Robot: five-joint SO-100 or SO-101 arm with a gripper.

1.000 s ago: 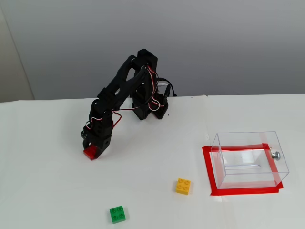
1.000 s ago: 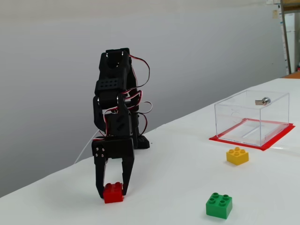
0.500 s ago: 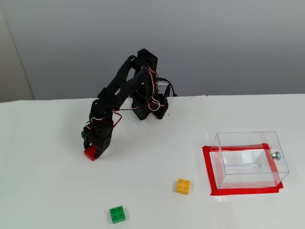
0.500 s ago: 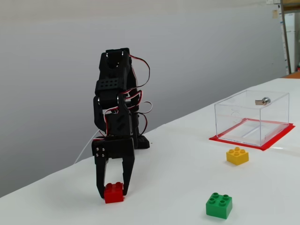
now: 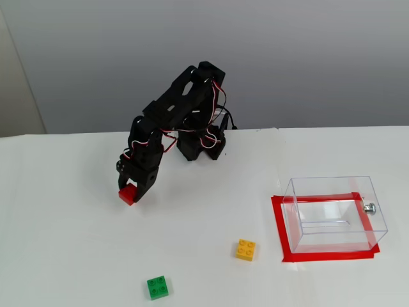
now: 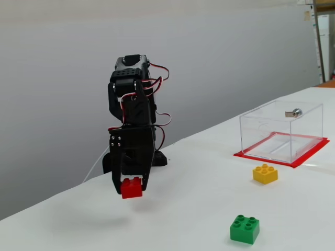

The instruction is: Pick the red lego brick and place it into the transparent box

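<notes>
Gripper point(image 6: 131, 189) points straight down, its two black fingers pinched on the red lego brick point(image 6: 132, 187); in the low side fixed view the brick hangs clear of the white table point(image 6: 199, 209), with a soft shadow on the surface beneath it. In the high fixed view the gripper point(image 5: 130, 194) sits at about 8 o'clock from the arm's base point(image 5: 200, 146), and the brick point(image 5: 127, 195) shows just below the fingertips. Arm pose: the upper link rises from the base to a high elbow, then the forearm slopes down and out toward the viewer's left in the high view; the wrist section is near vertical in the side view. Red and white servo wires loop loosely along the links. The transparent box point(image 5: 335, 213) stands upright on a red tape rectangle point(image 5: 285, 241) at about 4 o'clock from the base, well apart from the gripper; a small silver knob point(image 5: 369, 206) shows on its right wall. A yellow brick point(image 5: 245, 249) lies just beside the tape's left edge. A green brick point(image 5: 157, 287) lies near the bottom edge of the high view, at about 5 o'clock from the gripper. Both rest flat on the table, studs up.
</notes>
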